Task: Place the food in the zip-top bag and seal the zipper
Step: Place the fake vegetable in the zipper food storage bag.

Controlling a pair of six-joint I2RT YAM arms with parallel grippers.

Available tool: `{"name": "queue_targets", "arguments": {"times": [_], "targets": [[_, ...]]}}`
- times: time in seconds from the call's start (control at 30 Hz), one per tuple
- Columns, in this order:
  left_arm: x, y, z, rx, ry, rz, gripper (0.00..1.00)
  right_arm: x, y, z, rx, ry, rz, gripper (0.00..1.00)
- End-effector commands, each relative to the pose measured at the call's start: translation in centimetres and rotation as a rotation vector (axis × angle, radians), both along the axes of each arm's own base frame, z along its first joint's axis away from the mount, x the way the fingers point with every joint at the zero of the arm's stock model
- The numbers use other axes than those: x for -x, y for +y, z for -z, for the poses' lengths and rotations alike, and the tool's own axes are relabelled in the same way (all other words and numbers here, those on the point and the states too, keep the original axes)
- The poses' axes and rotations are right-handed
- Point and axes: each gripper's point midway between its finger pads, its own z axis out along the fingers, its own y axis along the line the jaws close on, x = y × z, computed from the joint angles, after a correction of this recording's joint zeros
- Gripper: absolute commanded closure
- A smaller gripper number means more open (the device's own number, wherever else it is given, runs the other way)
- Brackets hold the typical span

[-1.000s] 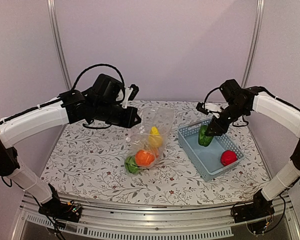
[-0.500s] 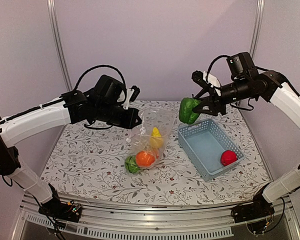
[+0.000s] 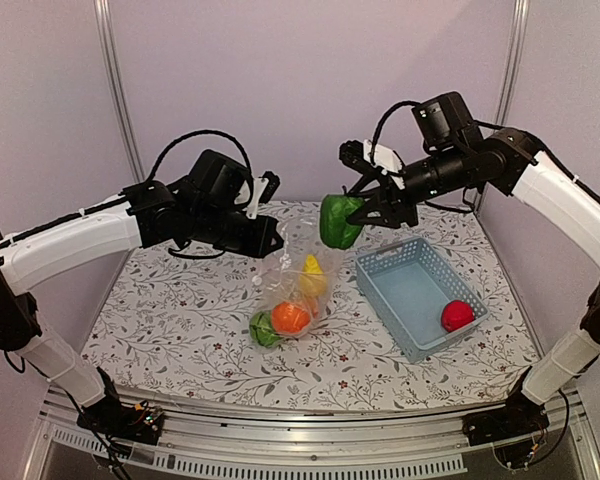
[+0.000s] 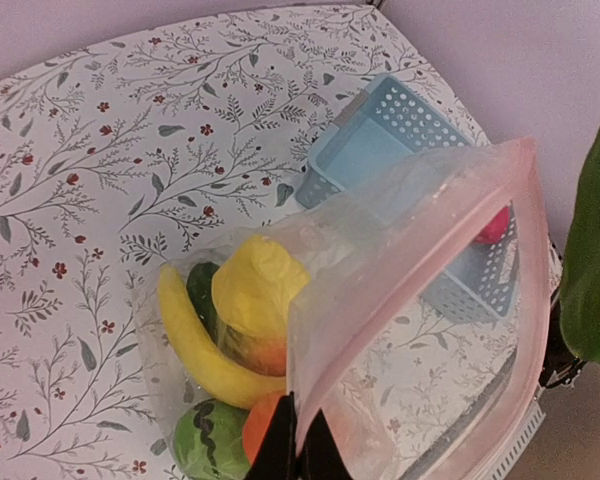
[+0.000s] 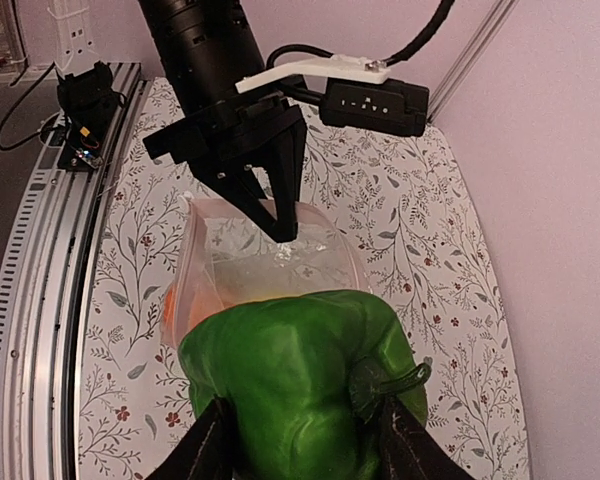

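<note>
Zip-top bag (image 3: 300, 268) is pinched by left end effector (image 4: 298, 442); right end effector (image 3: 366, 214) clamps green pepper (image 3: 338, 222).

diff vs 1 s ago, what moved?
The right claw, shut on the pepper, lifted it out of the basket and carried it left, up toward the mouth of the bag. Unchanged: the left claw still pinches the bag's rim and holds it open, the banana and orange sit inside as before, and the apple lies in the basket.
</note>
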Motion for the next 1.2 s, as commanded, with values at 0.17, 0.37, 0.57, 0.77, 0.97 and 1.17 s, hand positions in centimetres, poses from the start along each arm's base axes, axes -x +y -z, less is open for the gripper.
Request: {"name": "queue_targets", "arguments": {"times": [0.17, 0.37, 0.57, 0.77, 0.97, 1.17], "targets": [[0.3, -0.1, 0.5, -0.008, 0.013, 0.006, 1.0, -2.9, 2.0, 1.9, 0.044, -0.021, 0.05, 0.6], [0.3, 0.0, 0.7, -0.011, 0.016, 0.005, 1.0, -3.4, 2.5, 3.7, 0.087, -0.015, 0.07, 0.52], [0.3, -0.2, 0.8, -0.013, 0.017, 0.007, 1.0, -3.0, 3.0, 4.8, 0.128, -0.033, 0.074, 0.35], [-0.1, -0.5, 0.1, -0.012, -0.009, 0.021, 1.0, -2.0, 3.1, 2.4, 0.071, -0.027, 0.065, 0.28], [-1.1, -1.1, -7.6, 0.062, -0.117, 0.031, 1.0, -3.5, 0.8, -2.1, 0.002, -0.121, 0.178, 0.22], [-1.2, -1.2, -5.7, 0.033, -0.128, 0.056, 1.0, -6.5, -5.0, -3.7, -0.099, -0.064, 0.337, 0.14]]}}
